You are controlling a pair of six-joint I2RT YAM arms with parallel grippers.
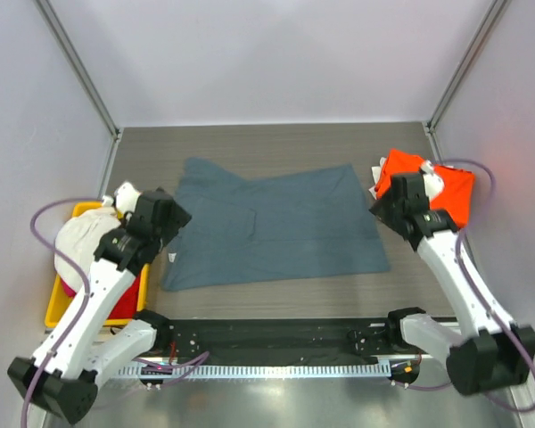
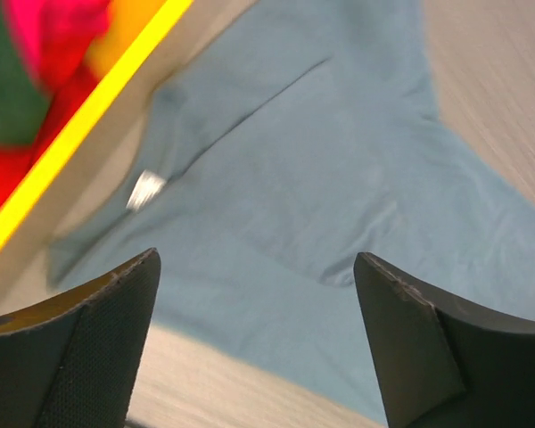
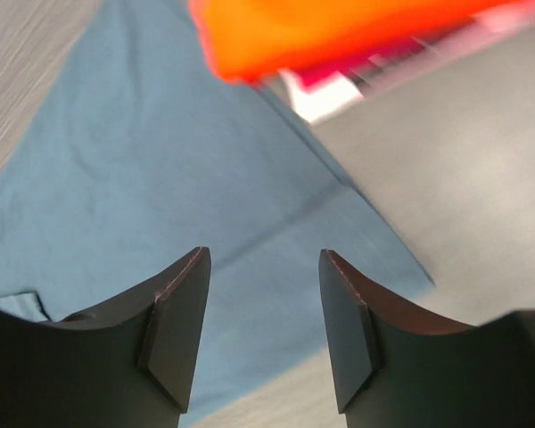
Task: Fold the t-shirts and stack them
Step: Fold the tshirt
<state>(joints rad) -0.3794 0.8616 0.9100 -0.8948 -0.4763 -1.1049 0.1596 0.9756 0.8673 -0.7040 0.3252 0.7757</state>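
Soft, lightly creased slate blue-grey t-shirt (image 1: 276, 227), roughly rectangular

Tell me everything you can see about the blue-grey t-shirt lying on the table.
The blue-grey t-shirt is plain soft cloth, spread nearly flat on the table between the arms, with shallow creases and one sleeve pointing to the far left. A small white tag shows near its left edge. The left gripper and right gripper are open over its edges, gripping nothing.

A grey, wood-look surface (image 1: 276, 143) is lying between pale walls. The back wall (image 1: 276, 53) is looking plain and bright. Two thin metal poles (image 1: 76, 67) are running up the back corners. Soft light is shining everywhere.
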